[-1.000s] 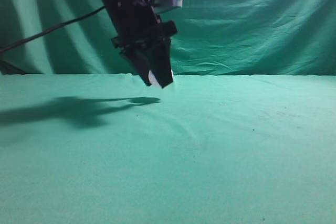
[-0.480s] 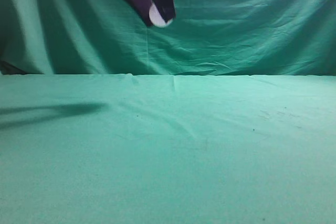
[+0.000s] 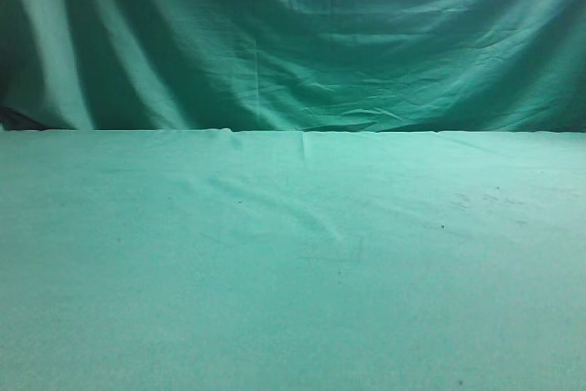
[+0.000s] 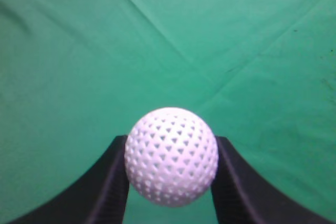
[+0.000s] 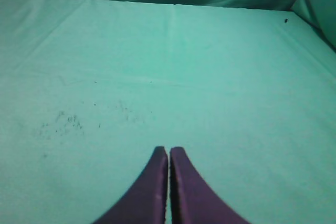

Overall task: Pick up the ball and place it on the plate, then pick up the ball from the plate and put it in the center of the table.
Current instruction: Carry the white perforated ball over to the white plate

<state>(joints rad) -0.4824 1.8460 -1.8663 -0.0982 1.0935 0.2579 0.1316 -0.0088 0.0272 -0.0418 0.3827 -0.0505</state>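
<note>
— Gone from the exterior view: arm and ball, both risen out of frame. Ball's location?
— Item: ball, clamped between the left gripper fingers, apparently held above the table.
— Right gripper?
— Fingers pressed together, holding nothing. Beyond: curtain.

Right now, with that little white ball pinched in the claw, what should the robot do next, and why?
Probably lower the ball toward the table. The left gripper is shut on it above the green cloth, out of the exterior view, and no plate shows in any view, so setting it down looks like what remains.
</note>
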